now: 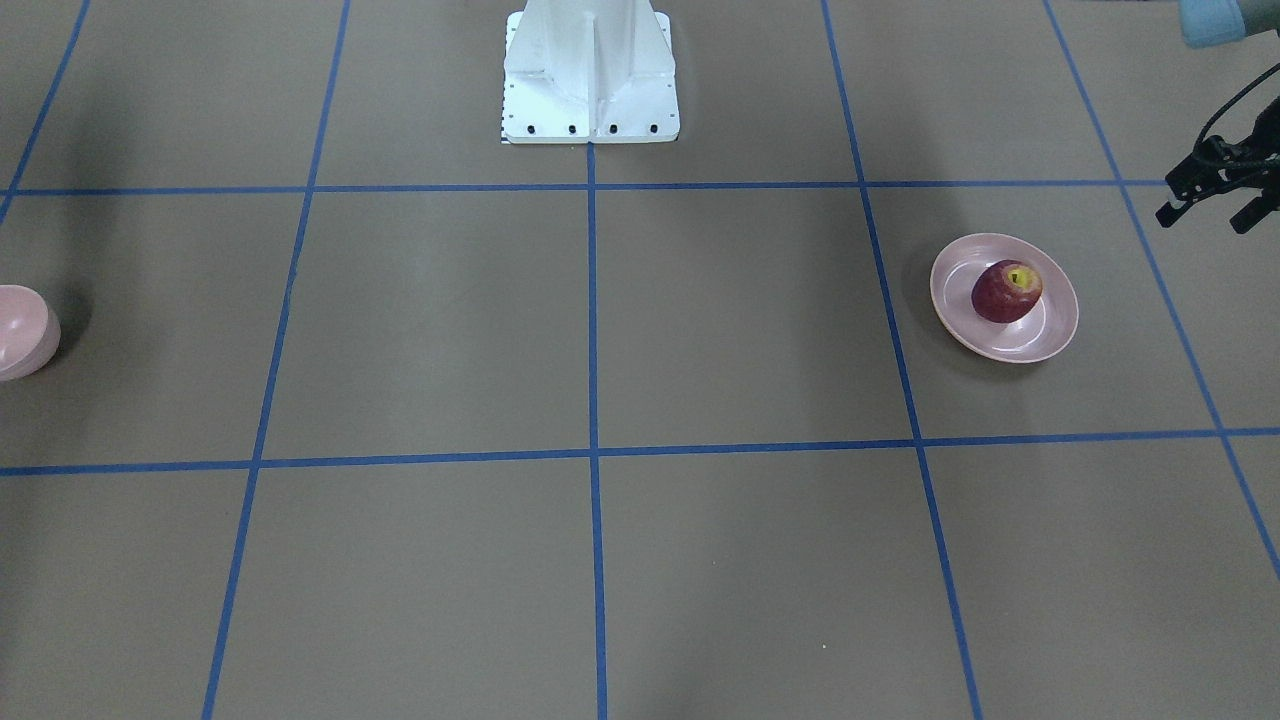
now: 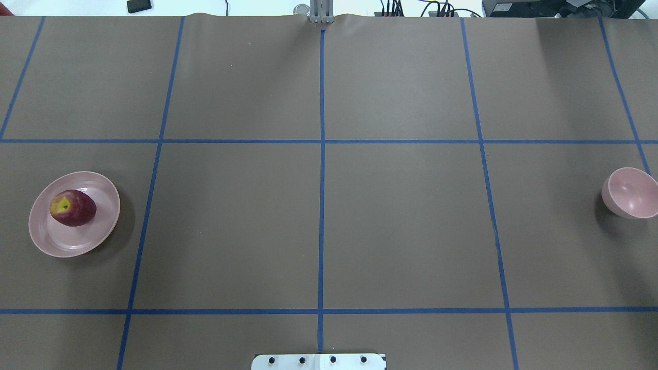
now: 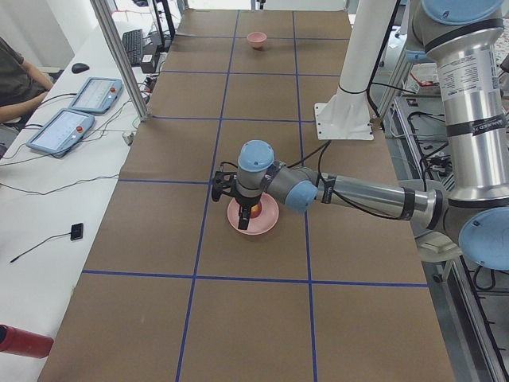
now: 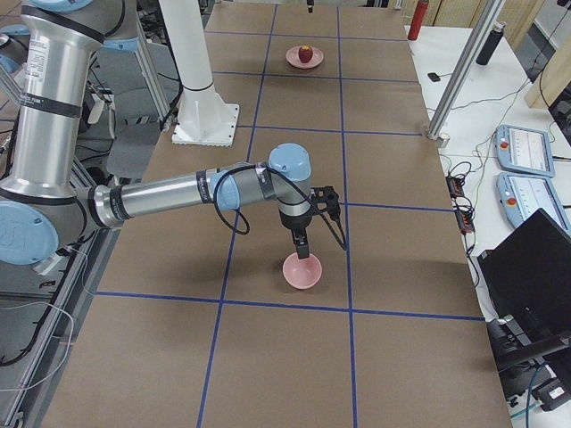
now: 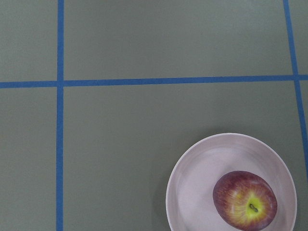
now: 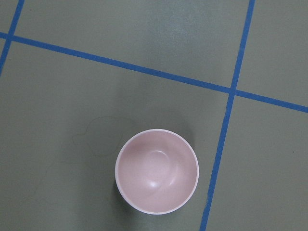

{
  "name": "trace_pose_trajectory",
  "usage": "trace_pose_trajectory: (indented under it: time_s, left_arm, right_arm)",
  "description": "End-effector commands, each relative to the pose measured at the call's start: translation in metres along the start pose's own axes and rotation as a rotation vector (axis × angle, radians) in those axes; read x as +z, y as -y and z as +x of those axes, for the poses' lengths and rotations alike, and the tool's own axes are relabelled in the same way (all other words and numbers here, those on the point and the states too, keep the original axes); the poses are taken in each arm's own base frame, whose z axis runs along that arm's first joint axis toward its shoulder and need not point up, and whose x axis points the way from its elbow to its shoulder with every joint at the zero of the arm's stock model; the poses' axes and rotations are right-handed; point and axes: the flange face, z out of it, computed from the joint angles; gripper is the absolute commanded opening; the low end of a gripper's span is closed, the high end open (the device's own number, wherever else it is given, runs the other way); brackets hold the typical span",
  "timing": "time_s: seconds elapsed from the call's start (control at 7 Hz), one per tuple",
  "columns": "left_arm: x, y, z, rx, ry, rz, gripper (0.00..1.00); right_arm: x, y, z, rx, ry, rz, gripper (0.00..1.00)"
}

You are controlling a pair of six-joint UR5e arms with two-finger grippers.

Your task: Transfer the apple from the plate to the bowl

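At the right side of the front-facing view, the apple (image 1: 1007,291) sits on the plate (image 1: 1050,338), stem dimple up. My left gripper (image 1: 1207,213) hangs in the upper right corner, fingers spread, holding nothing. The bowl (image 1: 22,335) is clipped by the left edge, well apart from the plate.

Overhead: plate far left, bowl far right, no arms in frame.

Left side view: the near arm is by the plate.

Right side view: the right gripper (image 4: 303,248) hovers above the bowl. Its fingers are spread.

Wrist cams: the apple is low right in frame and the bowl is empty.

My worries: the apple's round and the plate's glossy, so an off-centre pinch could squirt it out or shove the plate. The bowl barely beats the apple for width, so a sloppy drop may tip it.
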Motion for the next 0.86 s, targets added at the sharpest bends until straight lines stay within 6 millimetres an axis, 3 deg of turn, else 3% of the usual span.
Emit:
trace_pose_trajectory:
  time_s: [0.0, 0.29, 0.57, 0.71]
  left_arm:
    - [0.004, -0.004, 0.002, -0.006, -0.051, -0.039, 0.99]
    - [0.004, -0.004, 0.002, -0.008, -0.057, -0.042, 0.99]
    - [0.004, -0.003, 0.003, -0.006, -0.055, -0.04, 0.99]
    - [0.004, -0.004, 0.003, -0.007, -0.057, -0.043, 0.99]
  right_arm:
    - [0.0, 0.0, -0.001, -0.001, 0.004, -0.001, 1.0]
    - [0.001, 0.0, 0.0, 0.0, 0.004, -0.002, 1.0]
    - [0.015, -0.003, 0.009, 0.021, 0.007, -0.032, 1.0]
    - [0.042, -0.004, 0.005, 0.01, -0.001, -0.089, 1.0]
